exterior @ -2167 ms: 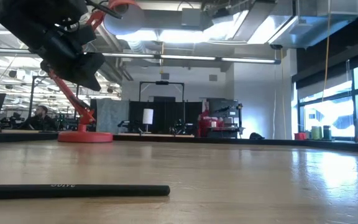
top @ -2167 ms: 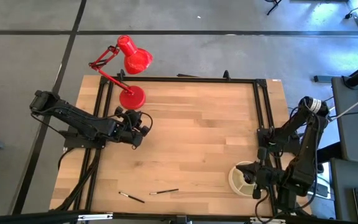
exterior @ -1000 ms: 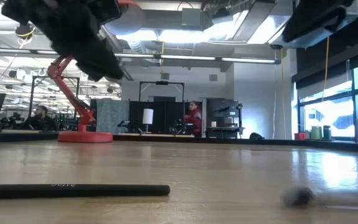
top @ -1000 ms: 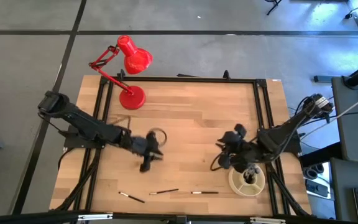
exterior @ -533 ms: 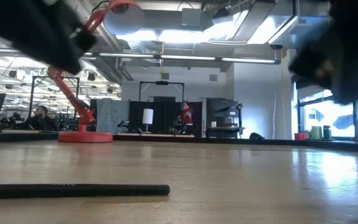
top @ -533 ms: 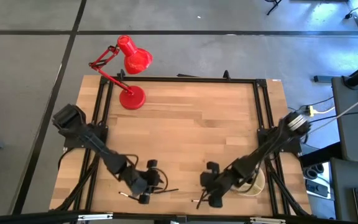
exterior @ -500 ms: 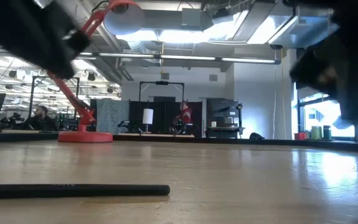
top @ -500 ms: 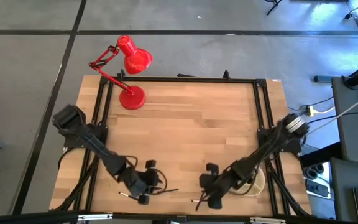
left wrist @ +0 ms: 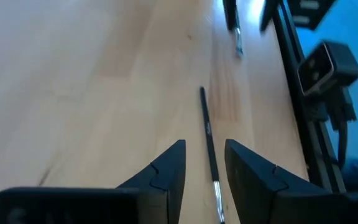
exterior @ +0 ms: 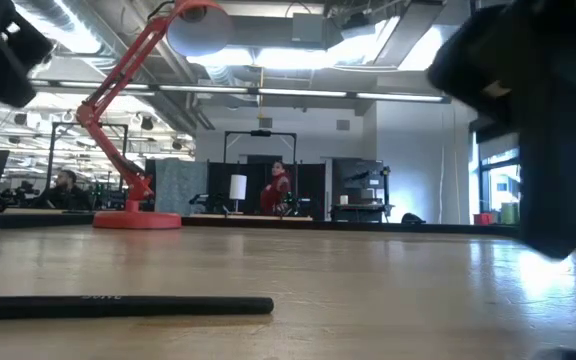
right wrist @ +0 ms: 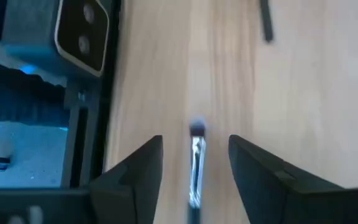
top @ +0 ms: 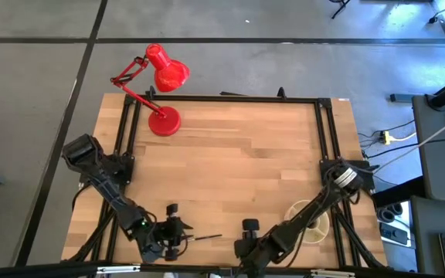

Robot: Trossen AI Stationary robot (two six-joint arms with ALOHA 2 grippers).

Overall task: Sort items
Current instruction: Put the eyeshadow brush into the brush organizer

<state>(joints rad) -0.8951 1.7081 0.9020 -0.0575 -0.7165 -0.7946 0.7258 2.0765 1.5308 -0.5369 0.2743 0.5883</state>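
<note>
Three thin black makeup brushes lie flat near the table's near edge. One brush (left wrist: 208, 134) (top: 207, 237) lies lengthwise between the open fingers of my left gripper (left wrist: 204, 165) (top: 178, 234), which stand on either side of it without touching. A second brush (right wrist: 196, 163), with a silver ferrule, lies between the open fingers of my right gripper (right wrist: 194, 165) (top: 246, 245); that gripper hides it in the high view. In the low view a black handle (exterior: 118, 305) lies on the wood.
The round cream dish (top: 309, 220) stands at the near right, behind my right arm. A red desk lamp (top: 161, 93) stands at the far left corner. A black frame rail and a small camera (left wrist: 328, 62) run along the near edge, close to both grippers.
Both grippers have swept from mid-table toward the near edge and come down low over the brushes there, my left one at the near left and my right one away from the dish toward the near middle. The brush at the near middle has kept its place.
</note>
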